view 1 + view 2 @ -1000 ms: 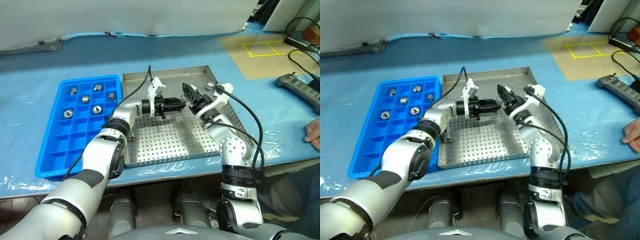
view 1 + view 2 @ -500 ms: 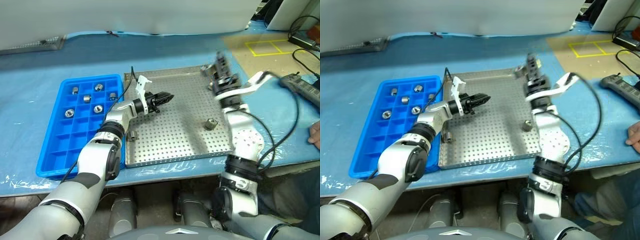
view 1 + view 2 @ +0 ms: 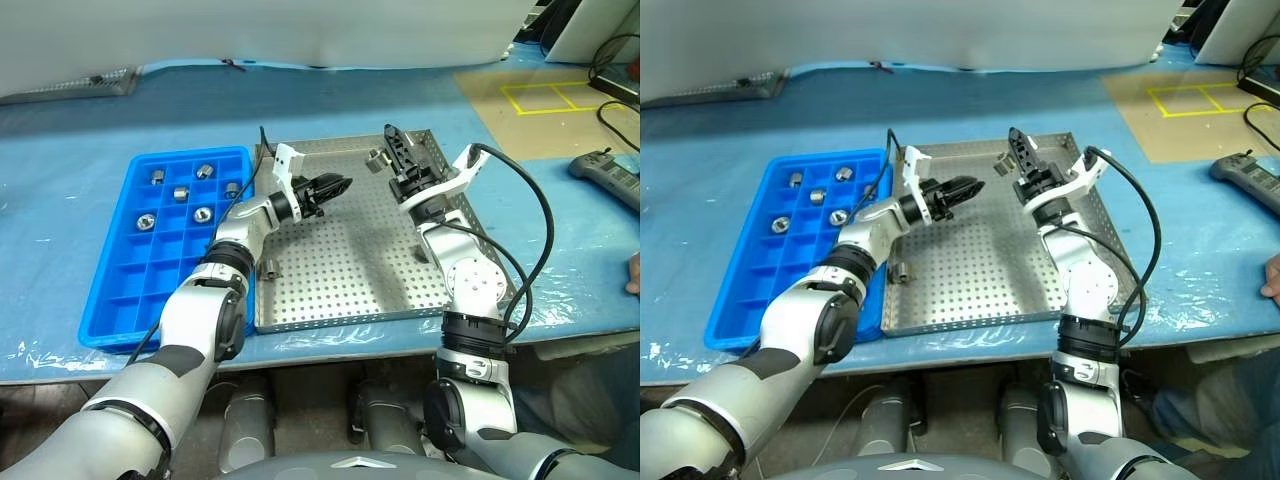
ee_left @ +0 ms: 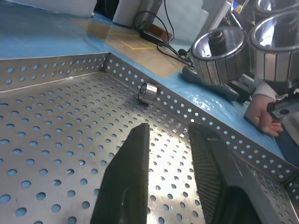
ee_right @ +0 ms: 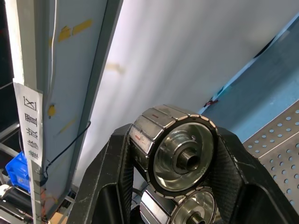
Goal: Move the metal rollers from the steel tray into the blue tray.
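The right end effector (image 5: 173,135) is clamping one of the metal rollers (image 5: 182,154) between its black fingers. A second roller right beneath it is being cut off by the frame's lower edge, so whether it too is gripped is hard to tell. In the head views this hand is hovering over the upper right part of the steel tray (image 3: 340,300).

The left end effector (image 4: 172,130) is pointing over the tray's upper middle with its fingers a little apart and nothing between them. A loose roller (image 4: 148,92) is lying on its side against the tray's perforated rim ahead of it, and another (image 3: 272,267) is sitting by the tray's left rim, partly behind the left arm.

Several rollers are resting in the upper compartments of the blue tray (image 3: 120,300) at the left of the frame. A cable is partly covering the one nearest the steel tray.

A white label strip (image 5: 28,121) at the left of the right wrist view is carrying marks too small to read.

At the right edge, a person's hand (image 3: 634,285) and a handheld controller (image 3: 610,175) on the surface are being cropped.
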